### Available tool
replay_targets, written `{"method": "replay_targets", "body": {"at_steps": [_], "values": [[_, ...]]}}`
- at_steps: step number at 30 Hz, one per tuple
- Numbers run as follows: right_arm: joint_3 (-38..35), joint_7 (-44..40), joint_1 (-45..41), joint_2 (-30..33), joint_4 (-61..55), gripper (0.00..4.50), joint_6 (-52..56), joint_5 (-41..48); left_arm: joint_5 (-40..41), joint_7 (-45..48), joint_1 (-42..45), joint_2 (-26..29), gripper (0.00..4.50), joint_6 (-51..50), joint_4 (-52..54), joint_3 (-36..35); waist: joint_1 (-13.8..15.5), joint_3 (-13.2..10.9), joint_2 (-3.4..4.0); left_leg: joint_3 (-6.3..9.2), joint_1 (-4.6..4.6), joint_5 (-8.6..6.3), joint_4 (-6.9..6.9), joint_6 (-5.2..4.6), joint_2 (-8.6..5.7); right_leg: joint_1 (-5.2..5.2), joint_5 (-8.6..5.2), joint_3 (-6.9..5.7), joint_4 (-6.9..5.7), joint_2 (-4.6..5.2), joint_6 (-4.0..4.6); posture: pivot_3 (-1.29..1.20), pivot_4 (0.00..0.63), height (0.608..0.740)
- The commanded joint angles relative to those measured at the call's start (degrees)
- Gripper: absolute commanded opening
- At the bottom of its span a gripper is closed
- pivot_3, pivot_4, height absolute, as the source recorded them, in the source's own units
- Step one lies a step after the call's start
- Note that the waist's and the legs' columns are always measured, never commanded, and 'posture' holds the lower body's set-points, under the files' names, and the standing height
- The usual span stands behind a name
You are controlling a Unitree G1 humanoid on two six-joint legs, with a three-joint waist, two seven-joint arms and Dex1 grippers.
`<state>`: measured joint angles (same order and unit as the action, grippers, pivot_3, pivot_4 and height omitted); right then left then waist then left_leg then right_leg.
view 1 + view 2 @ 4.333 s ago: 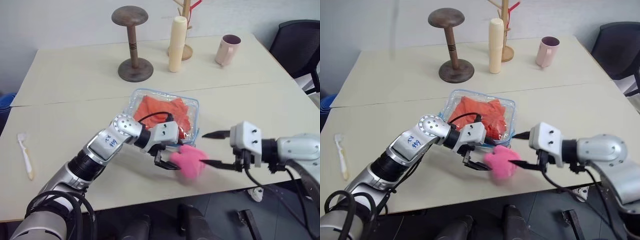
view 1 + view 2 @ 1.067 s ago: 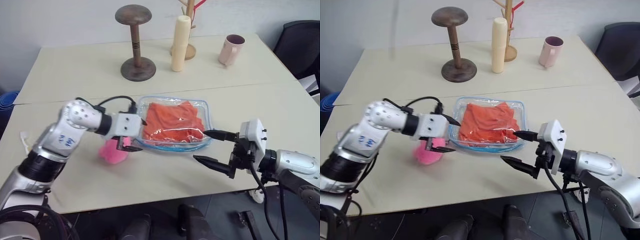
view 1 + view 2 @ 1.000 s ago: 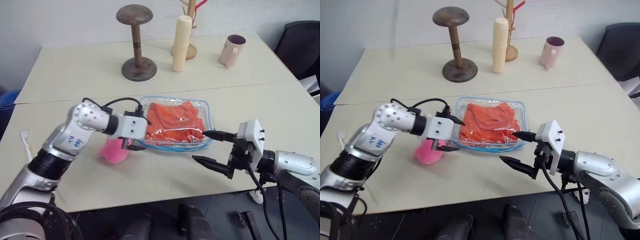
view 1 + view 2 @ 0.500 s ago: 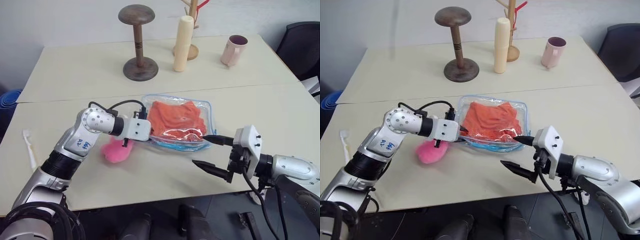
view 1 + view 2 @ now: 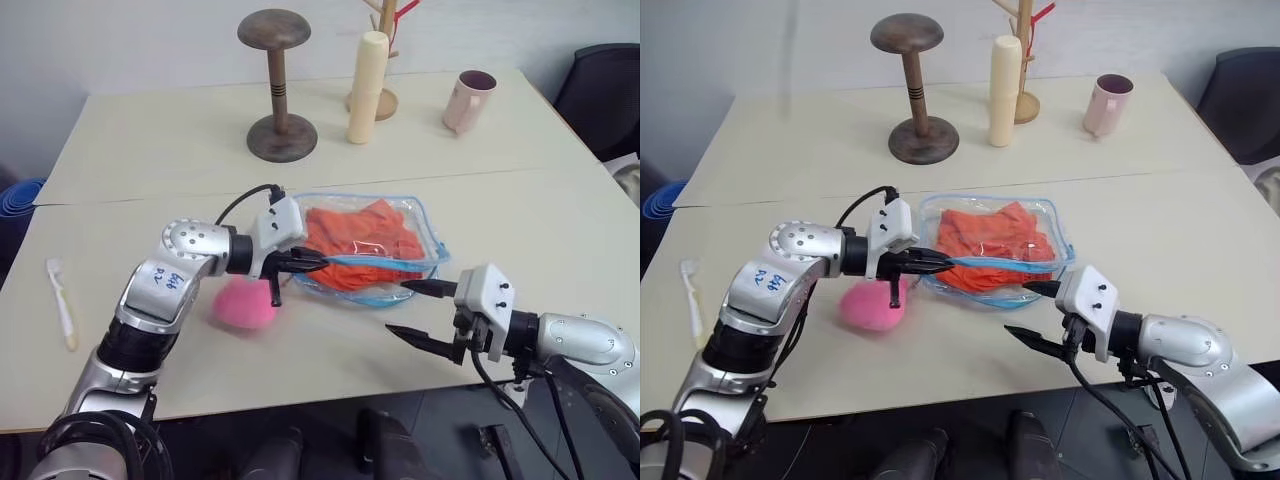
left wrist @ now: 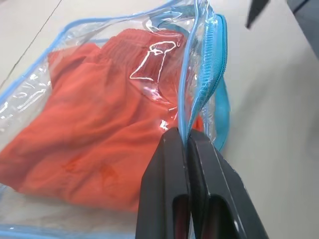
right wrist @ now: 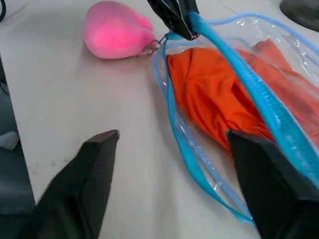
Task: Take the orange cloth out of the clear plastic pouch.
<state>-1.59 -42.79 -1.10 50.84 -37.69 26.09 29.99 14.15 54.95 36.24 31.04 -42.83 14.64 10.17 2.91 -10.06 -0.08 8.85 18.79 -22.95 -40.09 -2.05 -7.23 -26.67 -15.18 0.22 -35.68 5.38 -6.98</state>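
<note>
A: Right wrist view first, since it sits nearest: the right gripper (image 7: 172,186) has its two black fingers spread wide apart with nothing between them, and bare table (image 7: 75,104) lies under the gap. In the left eye view it hangs low right of centre, just short of the pouch's near corner.

B: So it isn't on the clear plastic pouch (image 5: 425,235) yet?

A: Not touching, as far as I can tell. One step farther in, the left gripper (image 6: 187,137) is pinched together on the pouch's blue zipper edge, holding that upper lip raised so the mouth gapes.

B: And the orange cloth (image 5: 365,245)?

A: Fully inside, bunched across the middle of the frame, visible through the plastic. The pink pom-pom (image 5: 243,303) lies on the table left of the pouch, below the left gripper.

B: Then which step is this?

A: I'd call it holding the opening up; extraction hasn't begun. The next move, in my judgement, asks the right gripper to slide in through the gap under the raised lip and close on a fold of cloth, not on the plastic.

B: Behind all that?

A: A wooden stand (image 5: 278,75), a cream cylinder (image 5: 366,85) and a pink mug (image 5: 467,100) along the top, well apart.
</note>
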Motion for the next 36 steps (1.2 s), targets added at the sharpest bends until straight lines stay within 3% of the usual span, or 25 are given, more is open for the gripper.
{"method": "replay_targets", "body": {"at_steps": [1,5,9,12,18,32,36], "values": [[3.6,0.9,-2.8,-1.5,1.2,2.2,-4.0,-7.1,2.2,-2.4,-0.7,-0.6,0.0,-2.2,4.6,-1.4,-0.1,0.0,0.0,-0.02,-0.03,0.0,0.01,0.0,0.01,0.0,0.0,0.02,-0.02,0.0,0.0,0.0,0.15,0.74],[9.6,5.8,-8.4,-5.0,8.3,0.83,-10.5,-20.5,2.8,-4.1,-2.3,-0.8,0.0,-2.5,6.4,-0.8,-0.2,0.0,0.0,-0.04,-0.08,0.0,0.01,0.01,0.0,0.01,0.0,0.04,-0.06,0.0,0.0,0.0,0.15,0.74],[13.0,5.7,-11.5,-7.2,16.2,0.83,-17.9,-27.6,3.7,-6.3,-1.3,-2.5,0.0,-3.3,5.9,-1.2,0.0,0.0,0.0,-0.02,-0.08,0.0,0.01,0.01,-0.02,0.01,0.0,0.02,-0.05,0.0,0.01,0.0,0.15,0.74],[14.2,4.9,-12.4,-7.6,19.8,1.47,-21.9,-30.9,3.8,-7.0,-0.7,-2.8,0.0,-3.3,5.7,-1.0,0.0,0.0,0.0,-0.04,-0.08,0.0,0.01,0.01,-0.08,0.01,0.0,-0.02,-0.05,0.02,0.01,0.0,0.15,0.74],[15.7,8.4,-14.2,-9.3,25.0,3.51,-27.9,-40.3,4.4,-7.8,-0.3,-3.2,0.0,-3.4,6.0,-1.0,-0.3,0.0,0.0,-0.06,-0.11,0.0,0.01,0.01,-0.05,0.01,0.0,-0.03,-0.09,0.0,0.01,0.0,0.15,0.74],[24.4,18.5,-25.5,-16.0,44.1,3.51,-37.3,-62.1,8.8,-10.9,1.7,-6.0,0.0,-7.0,5.9,-2.7,-1.7,0.0,-0.03,-0.16,-0.34,0.01,0.05,0.03,-0.04,0.1,0.0,-0.01,-0.2,-0.03,0.02,0.0,0.15,0.74],[25.1,18.8,-26.7,-18.3,47.5,2.6,-38.9,-62.3,9.8,-12.1,2.4,-6.7,0.0,-7.8,5.2,-3.2,-1.7,0.1,-0.02,-0.18,-0.43,0.02,0.05,0.06,-0.03,0.19,-0.01,0.04,-0.22,-0.05,0.03,0.0,0.15,0.74]]}}
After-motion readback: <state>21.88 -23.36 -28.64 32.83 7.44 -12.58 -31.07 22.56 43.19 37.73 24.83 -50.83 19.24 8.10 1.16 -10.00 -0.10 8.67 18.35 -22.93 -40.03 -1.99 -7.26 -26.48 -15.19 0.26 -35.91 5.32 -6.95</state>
